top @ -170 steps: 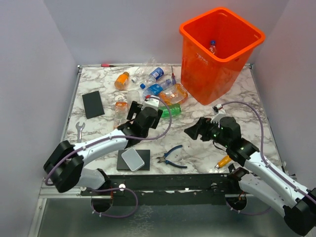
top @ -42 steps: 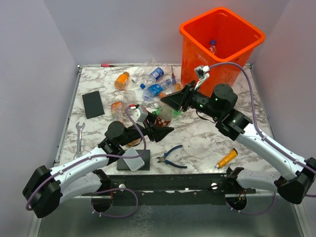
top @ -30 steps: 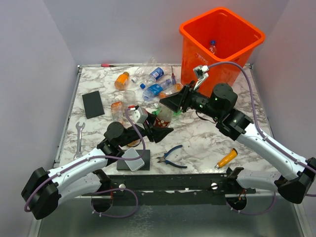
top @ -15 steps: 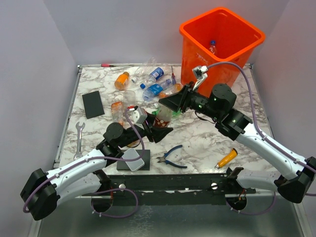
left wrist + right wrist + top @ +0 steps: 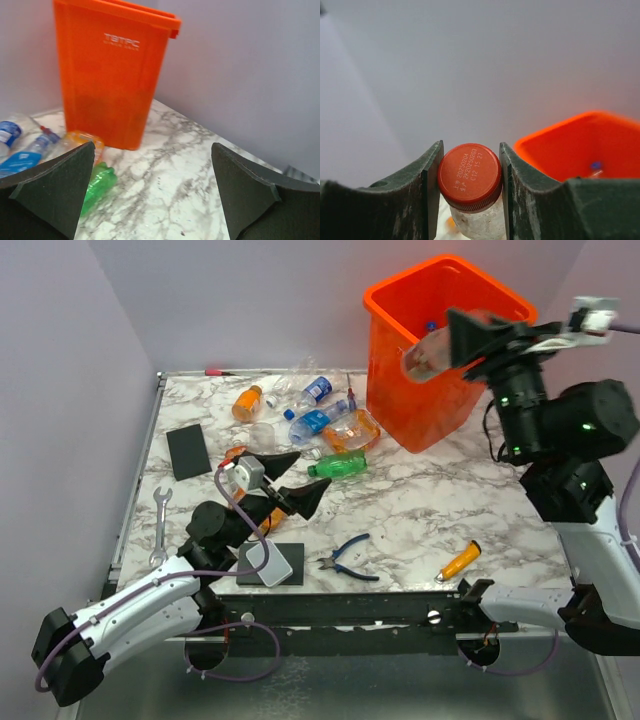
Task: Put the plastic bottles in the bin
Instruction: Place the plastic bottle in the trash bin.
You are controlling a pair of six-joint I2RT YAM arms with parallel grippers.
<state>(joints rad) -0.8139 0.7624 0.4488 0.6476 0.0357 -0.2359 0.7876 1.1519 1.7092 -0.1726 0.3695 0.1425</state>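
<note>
Right hand (image 5: 470, 146) holds a red-capped bottle (image 5: 470, 176) up at the bin (image 5: 432, 405); left hand (image 5: 291, 480) gapes empty above the table (image 5: 450, 510).

The right hand's fingers pinch the bottle at its cap, closed down to that width. The bottle's long axis runs out along the fingers, cap toward the wrist and body pointing away. From above it shows at the bin's near-left rim. The wrist view puts the orange mouth to its right, so I judge it must travel that way before release. The left hand, spread wide, holds nothing. A green bottle (image 5: 337, 466) lies on its side just beyond it, nearer this arm, with other bottles (image 5: 300, 405) piled farther back.
</note>
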